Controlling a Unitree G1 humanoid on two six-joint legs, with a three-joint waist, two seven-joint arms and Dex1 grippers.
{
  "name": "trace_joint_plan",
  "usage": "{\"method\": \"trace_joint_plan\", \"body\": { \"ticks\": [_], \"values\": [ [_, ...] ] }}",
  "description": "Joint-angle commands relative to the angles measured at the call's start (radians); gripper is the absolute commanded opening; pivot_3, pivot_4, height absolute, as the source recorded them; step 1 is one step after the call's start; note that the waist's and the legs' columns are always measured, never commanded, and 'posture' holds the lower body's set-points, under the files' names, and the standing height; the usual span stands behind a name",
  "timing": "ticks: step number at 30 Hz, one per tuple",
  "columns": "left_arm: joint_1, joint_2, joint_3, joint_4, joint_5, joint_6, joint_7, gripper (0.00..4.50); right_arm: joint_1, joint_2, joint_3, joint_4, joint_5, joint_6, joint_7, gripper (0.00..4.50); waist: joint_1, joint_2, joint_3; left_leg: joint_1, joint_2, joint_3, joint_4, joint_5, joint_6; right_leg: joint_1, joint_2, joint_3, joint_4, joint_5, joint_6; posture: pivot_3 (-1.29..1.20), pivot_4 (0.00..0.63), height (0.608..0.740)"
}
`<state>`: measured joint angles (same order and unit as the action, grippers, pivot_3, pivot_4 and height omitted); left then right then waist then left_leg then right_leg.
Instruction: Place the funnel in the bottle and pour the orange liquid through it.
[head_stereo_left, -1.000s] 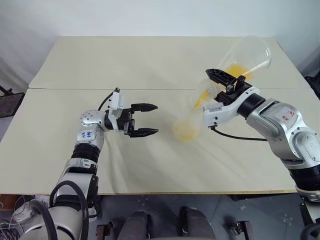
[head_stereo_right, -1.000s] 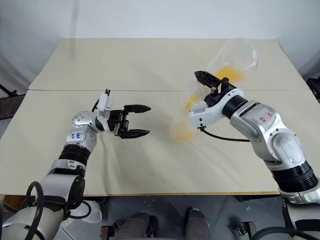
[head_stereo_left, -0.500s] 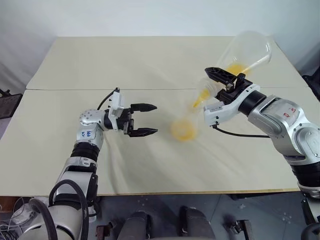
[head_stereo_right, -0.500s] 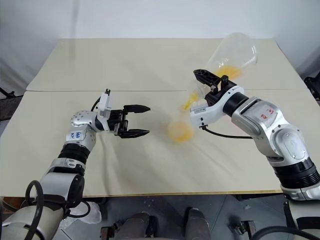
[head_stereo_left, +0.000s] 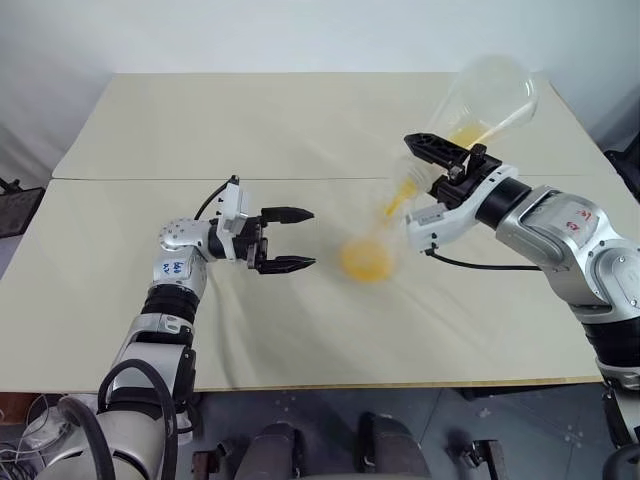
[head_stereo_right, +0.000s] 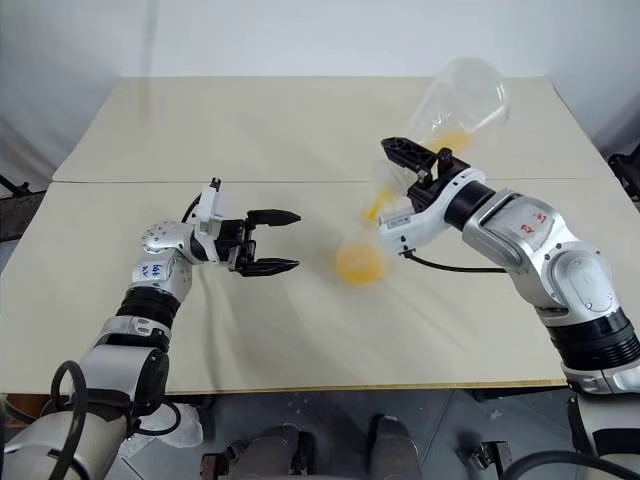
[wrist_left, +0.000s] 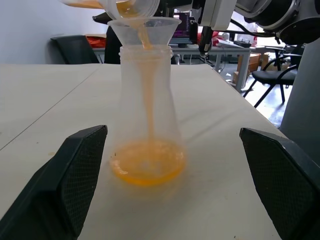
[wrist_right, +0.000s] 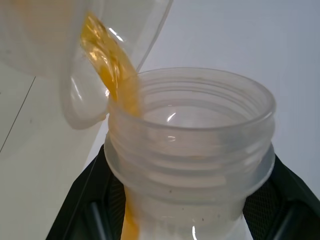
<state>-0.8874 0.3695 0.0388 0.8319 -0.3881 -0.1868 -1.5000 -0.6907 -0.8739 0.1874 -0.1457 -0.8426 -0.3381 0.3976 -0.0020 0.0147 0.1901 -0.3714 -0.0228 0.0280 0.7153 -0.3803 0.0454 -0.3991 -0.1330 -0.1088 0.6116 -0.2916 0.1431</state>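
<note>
**Midway: orange liquid streaming through the funnel**

Nearest, the left gripper (head_stereo_left: 290, 239) hovers level above the beige table (head_stereo_left: 250, 130), its two black fingers (wrist_left: 75, 172) spread wide apart with nothing between them, pointing toward the bottle (wrist_left: 146, 115). That bottle, a clear flask with a wide base, stands upright on the table just beyond the left fingertips, not touching them. A shallow pool of orange liquid (wrist_left: 147, 162) lies in its bottom, and a thin orange stream runs down through its neck. The funnel (wrist_left: 144, 31), colourless and see-through, sits upright in the bottle's open rim, its cone mouth wider than the neck.

Farther back and to the right, the right gripper (head_stereo_left: 447, 165) is clamped on the neck of a second clear flask (head_stereo_left: 485, 100), which it holds tilted, base up and away, mouth down toward the funnel. Seen from the right wrist, the threaded rim of this flask sits between the black fingers (wrist_right: 95, 200), and liquid runs out over its lip into the funnel below. Some orange liquid remains pooled in the tilted flask's lower side.
</note>
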Motion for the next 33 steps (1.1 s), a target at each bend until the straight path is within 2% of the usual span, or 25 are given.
{"method": "trace_joint_plan", "body": {
  "ticks": [1,16,33],
  "values": [
    [-0.016,0.012,0.014,-0.012,0.0,-0.016,-0.038,4.5,-0.029,-0.019,-0.038,-0.012,-0.001,-0.016,-0.02,2.52,0.0,0.0,0.0,0.0,0.0,0.0,0.0,0.0,0.0,0.0,0.0,0.0,0.0,0.0,0.0,0.0,0.15,0.74],
    [-0.039,0.044,0.006,0.003,0.008,-0.022,-0.057,4.5,-0.052,-0.016,-0.034,0.02,-0.007,-0.064,-0.026,2.52,0.0,0.0,0.0,0.0,0.0,0.0,0.0,0.0,0.0,0.0,0.0,0.0,0.0,0.0,0.0,0.0,0.15,0.74],
    [-0.028,0.038,0.003,-0.004,0.005,-0.023,-0.052,4.5,-0.063,-0.023,-0.028,0.038,-0.018,-0.104,-0.034,2.52,-0.001,0.0,0.0,0.0,0.0,0.0,0.0,0.0,0.0,0.0,0.0,0.0,0.0,0.0,0.0,0.0,0.15,0.74]
  ]
}}
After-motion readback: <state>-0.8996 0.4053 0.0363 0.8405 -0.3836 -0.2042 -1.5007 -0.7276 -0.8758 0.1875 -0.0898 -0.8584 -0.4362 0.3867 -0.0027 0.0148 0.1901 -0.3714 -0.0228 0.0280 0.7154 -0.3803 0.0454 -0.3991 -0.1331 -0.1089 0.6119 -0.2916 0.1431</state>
